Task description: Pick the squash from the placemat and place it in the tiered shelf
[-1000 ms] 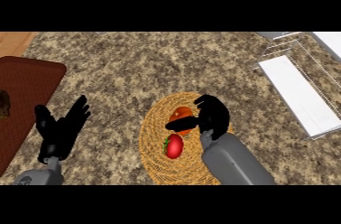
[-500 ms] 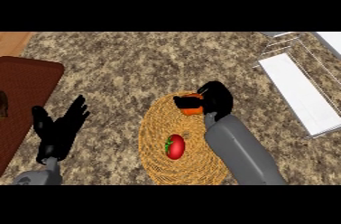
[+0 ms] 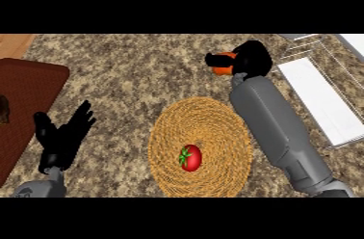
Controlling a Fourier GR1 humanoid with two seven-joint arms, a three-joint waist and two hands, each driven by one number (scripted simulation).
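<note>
At your far left a brown mat (image 3: 28, 103) lies on the speckled bench (image 3: 128, 64). Your left hand (image 3: 62, 137) rests beside it, fingers straight and upward, holding nothing. The woven placemat (image 3: 202, 146) carries a red tomato (image 3: 189, 157). Above it, your right hand (image 3: 249, 59) is curled around the orange squash (image 3: 225, 64), held over the bench, left of the white tiered shelf (image 3: 320, 98).

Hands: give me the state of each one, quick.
Left hand: open, fingers straight, holding nothing, at the view's lower left.
Right hand: shut on the orange squash, above the counter beyond the placemat.
</note>
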